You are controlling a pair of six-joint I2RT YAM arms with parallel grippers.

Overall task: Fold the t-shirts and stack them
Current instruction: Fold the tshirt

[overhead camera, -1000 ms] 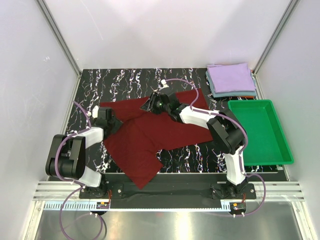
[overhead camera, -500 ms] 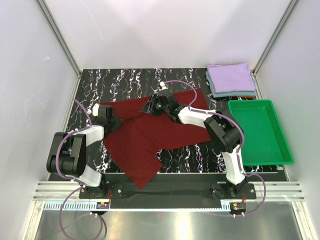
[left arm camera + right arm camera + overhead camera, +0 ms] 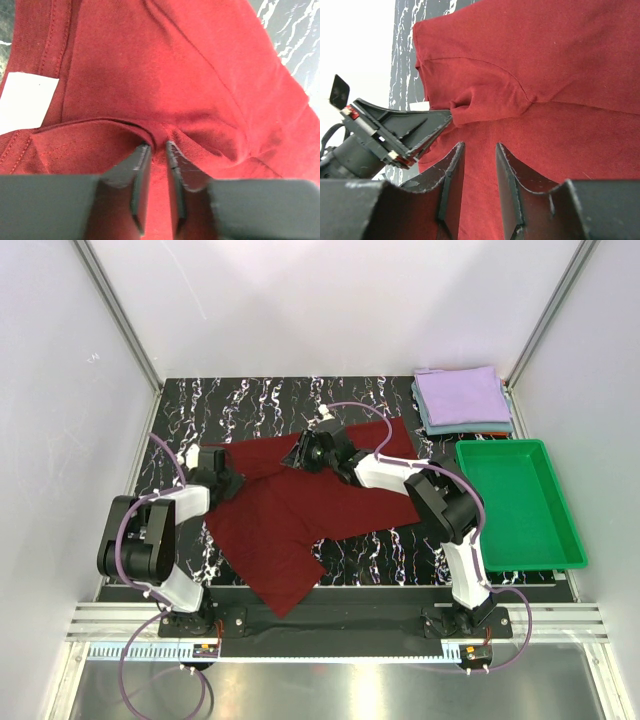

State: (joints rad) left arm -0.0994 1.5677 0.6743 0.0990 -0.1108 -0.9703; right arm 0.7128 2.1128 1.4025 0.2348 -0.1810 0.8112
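both arms reach forward and low; left hand (image 3: 156, 146) pinched nearly closed, right hand (image 3: 478, 146) fingers slightly apart.

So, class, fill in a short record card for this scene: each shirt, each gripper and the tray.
maroon t-shirt: spread out, not yet neatly folded
neck label: white, at the collar
left gripper: shut on a pinch of the maroon t-shirt
right gripper: open over the maroon t-shirt
lavender t-shirt: folded, atop the grey-blue t-shirt
green tray: right side, nearer than the stack
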